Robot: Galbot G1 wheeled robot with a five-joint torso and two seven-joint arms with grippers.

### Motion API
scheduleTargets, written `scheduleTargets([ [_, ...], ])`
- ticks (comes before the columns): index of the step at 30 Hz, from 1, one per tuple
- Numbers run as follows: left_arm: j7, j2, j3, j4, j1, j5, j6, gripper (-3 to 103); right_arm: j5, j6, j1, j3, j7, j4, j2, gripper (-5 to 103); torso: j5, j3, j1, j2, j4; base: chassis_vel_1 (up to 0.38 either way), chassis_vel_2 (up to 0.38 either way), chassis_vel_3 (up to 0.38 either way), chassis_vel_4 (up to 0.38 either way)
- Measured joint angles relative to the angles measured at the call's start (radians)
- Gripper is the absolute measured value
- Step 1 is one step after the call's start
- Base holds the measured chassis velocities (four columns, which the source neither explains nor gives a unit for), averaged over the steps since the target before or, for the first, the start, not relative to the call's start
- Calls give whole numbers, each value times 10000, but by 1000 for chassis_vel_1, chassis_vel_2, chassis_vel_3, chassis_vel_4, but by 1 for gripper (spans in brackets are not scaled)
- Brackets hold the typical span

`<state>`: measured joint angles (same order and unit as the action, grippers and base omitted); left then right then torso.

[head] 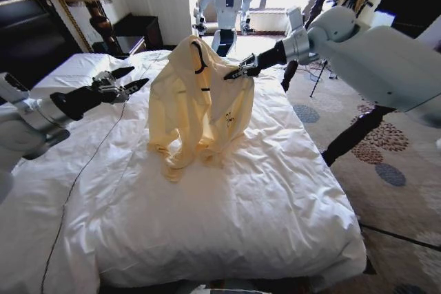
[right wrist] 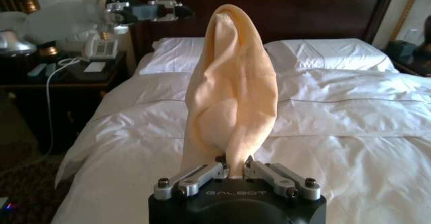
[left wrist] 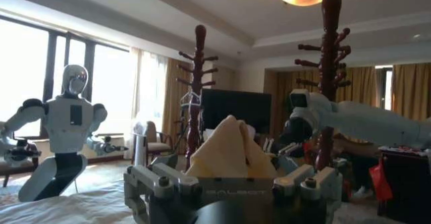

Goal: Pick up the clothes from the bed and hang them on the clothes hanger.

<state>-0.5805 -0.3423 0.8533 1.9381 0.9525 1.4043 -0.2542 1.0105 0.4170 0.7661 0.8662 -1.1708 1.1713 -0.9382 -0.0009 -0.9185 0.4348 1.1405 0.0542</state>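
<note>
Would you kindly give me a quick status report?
Right tool shut on pale yellow shirt, lifted above white bed. Left tool open, beside it. Dark trim inside collar.

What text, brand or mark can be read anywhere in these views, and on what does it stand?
"GALBOT" on the body of the right claw, which pinches the yellow shirt.
"GALBOT", fainter, on the body of the left claw, which is open and holds nothing.
A small dark mark on the shirt's front: too small to read.
Nothing else is legible.
</note>
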Motion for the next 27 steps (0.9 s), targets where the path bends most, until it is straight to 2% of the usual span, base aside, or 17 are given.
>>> scheduleTargets([
  [3,-58,476,-160,-174,-212,253,-41,100,-92,-112,20,-65,-375,134,7,1,11,0,-1,0,3,0,0,0,0],
  [10,-373,968,-458,-442,-330,594,-183,100,107,-114,-2,-155,-472,721,81,1,2,0,0,0,1,0,0,0,0],
  [17,-442,947,-584,-363,-333,678,-235,100,95,-174,-5,-180,-518,1010,-32,1,3,0,-1,0,3,0,0,0,0],
  [21,-764,892,-585,-406,-298,688,-239,102,20,-175,5,-168,-523,1191,-64,1,2,0,0,0,1,0,0,0,0],
  [24,-818,879,-583,-429,-293,766,-205,88,-87,-184,2,-166,-494,1288,-132,1,4,0,-2,1,3,0,0,0,0],
  [26,-818,867,-582,-429,-293,772,-197,88,-89,-185,-1,-165,-465,1313,-164,1,4,0,-1,0,3,0,0,0,0],
  [27,-829,842,-570,-424,-274,778,-188,81,-82,-185,-2,-165,-414,1337,-201,1,4,0,-1,0,3,0,0,0,0],
])
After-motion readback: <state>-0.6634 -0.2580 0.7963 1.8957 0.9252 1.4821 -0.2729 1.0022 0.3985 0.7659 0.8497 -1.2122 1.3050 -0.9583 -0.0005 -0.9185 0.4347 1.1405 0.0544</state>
